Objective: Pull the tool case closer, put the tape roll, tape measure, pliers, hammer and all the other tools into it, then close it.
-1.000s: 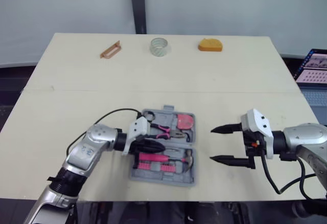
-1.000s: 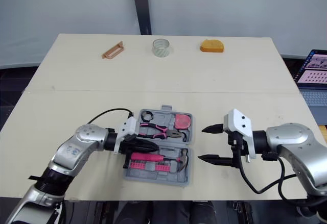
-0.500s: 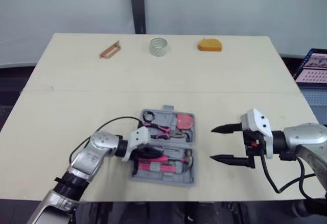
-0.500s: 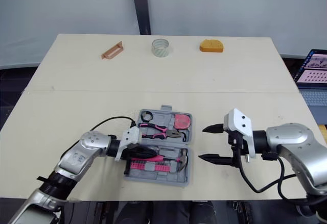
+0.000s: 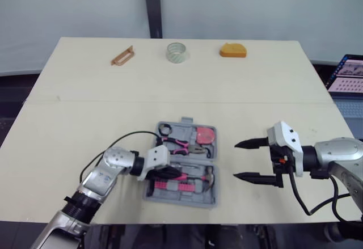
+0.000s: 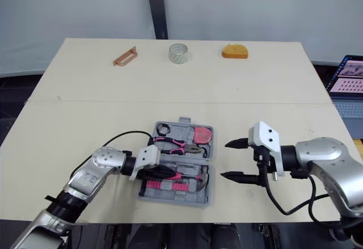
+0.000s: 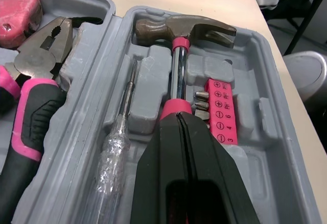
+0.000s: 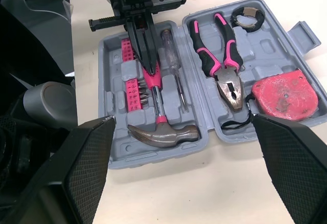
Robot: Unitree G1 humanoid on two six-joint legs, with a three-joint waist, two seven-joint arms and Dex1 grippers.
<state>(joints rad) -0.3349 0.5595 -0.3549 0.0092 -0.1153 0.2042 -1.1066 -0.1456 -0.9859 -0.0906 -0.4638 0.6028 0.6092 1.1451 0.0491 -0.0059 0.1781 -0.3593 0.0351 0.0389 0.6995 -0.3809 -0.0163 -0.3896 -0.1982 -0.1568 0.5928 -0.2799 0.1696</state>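
Arms reach inward: left end effector closed atop hammer, right end effector open.

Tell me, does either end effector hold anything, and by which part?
Nothing is held. The left end effector is shut, lying along the handle of the hammer in the case, not around it. The right end effector is open and empty.

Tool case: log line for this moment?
left gripper shut, over hammer handle | right gripper open, beside tool case | lid open
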